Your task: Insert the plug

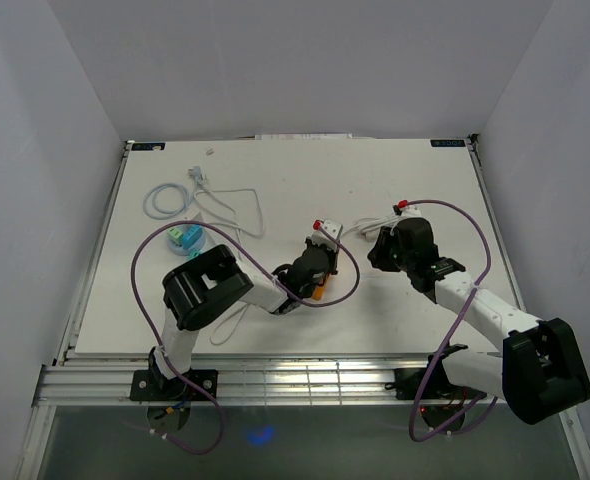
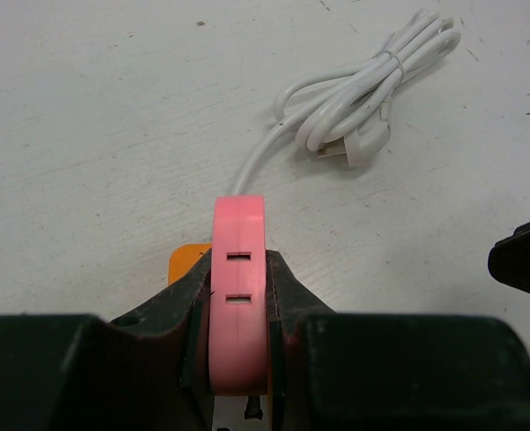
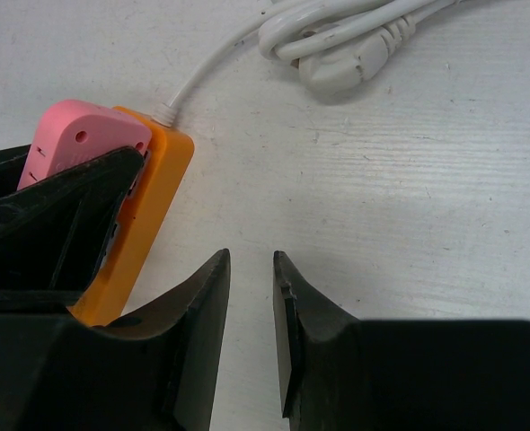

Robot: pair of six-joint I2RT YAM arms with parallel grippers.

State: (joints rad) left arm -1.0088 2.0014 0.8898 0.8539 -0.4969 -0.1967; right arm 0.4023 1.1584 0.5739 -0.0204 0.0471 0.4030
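Note:
The power strip (image 2: 239, 296) is orange, with a pink slotted plug against its face. My left gripper (image 2: 238, 260) is shut on the pink plug, slots facing forward; the strip also shows in the top view (image 1: 319, 291) and the right wrist view (image 3: 153, 189). Its white cord runs to a bundled coil (image 2: 364, 90) with the white plug (image 2: 359, 148) lying on the table beyond the strip; the plug also shows in the right wrist view (image 3: 341, 72). My right gripper (image 3: 250, 256) is empty, jaws a little apart, just right of the strip (image 1: 375, 250).
At the back left lie another white cable with a plug (image 1: 215, 200), a light-blue cable loop (image 1: 163, 200) and a small blue-green object (image 1: 187, 238). Purple arm cables (image 1: 475, 230) loop over the white table (image 1: 425, 180). Walls enclose three sides.

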